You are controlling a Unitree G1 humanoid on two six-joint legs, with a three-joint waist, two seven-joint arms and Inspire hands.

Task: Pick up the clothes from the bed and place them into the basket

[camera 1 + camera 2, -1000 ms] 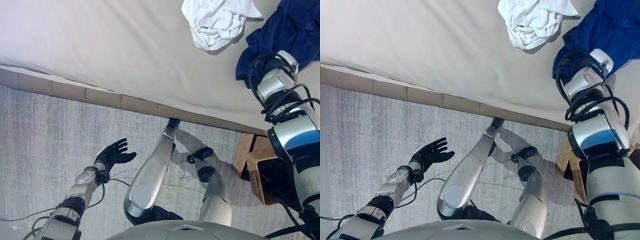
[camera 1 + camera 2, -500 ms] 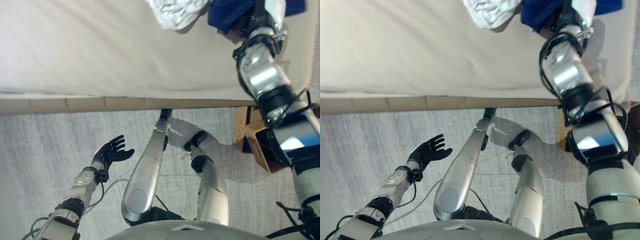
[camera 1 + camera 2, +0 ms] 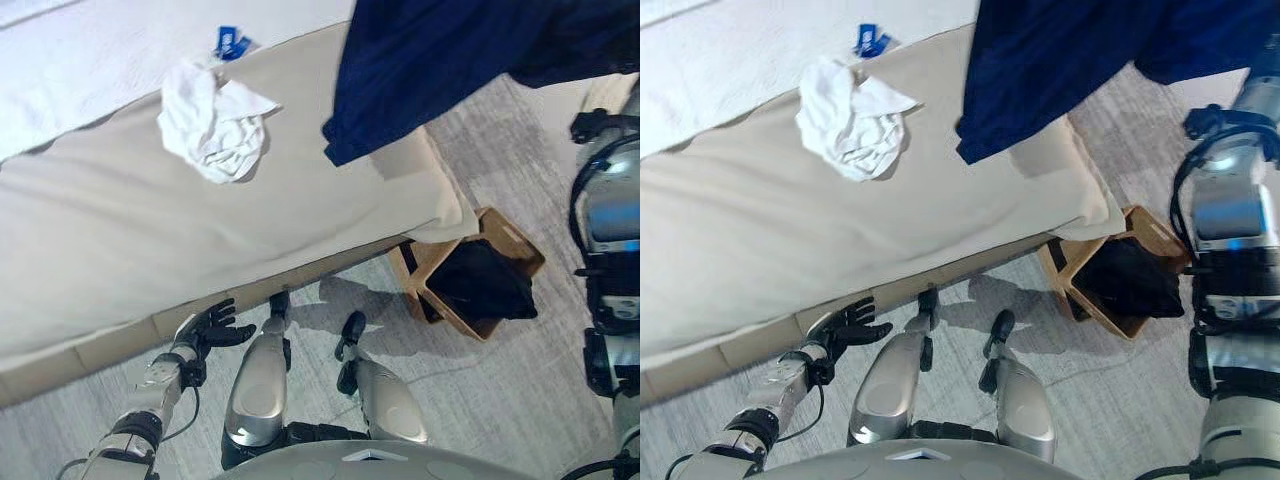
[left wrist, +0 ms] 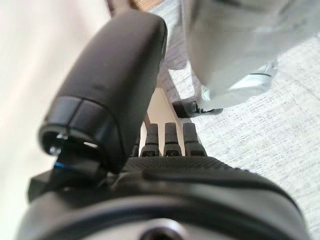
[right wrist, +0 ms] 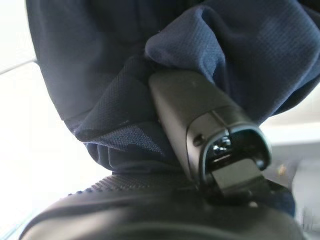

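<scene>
Lower left of the head views: left hand (image 3: 212, 325), fingers spread and relaxed, holding nothing, hovering over the grey carpet (image 3: 520, 400) just beside the bed's (image 3: 120, 250) wooden side rail. Its wrist view shows the fingers (image 4: 170, 137) straight in a row, w/ nothing between them and the thumb.

Upper left-centre: crumpled white garment (image 3: 213, 122) lying on the beige bed cover, a small blue item (image 3: 230, 42) just above it near the top edge, on the paler bedding.

Top centre to top right: navy garment (image 3: 450, 60) hanging in the air, draped over the bed's right corner area, lower hem ending above the mattress edge. Right hand (image 5: 210, 135) shows clearly only in its wrist view: thumb pressed into bunched navy cloth, cloth wrapped round it, so clamped on the garment.

Lower right of centre: wooden basket (image 3: 505, 240) on the carpet beside the bed corner, dark clothing (image 3: 478, 280) already inside it.
</scene>
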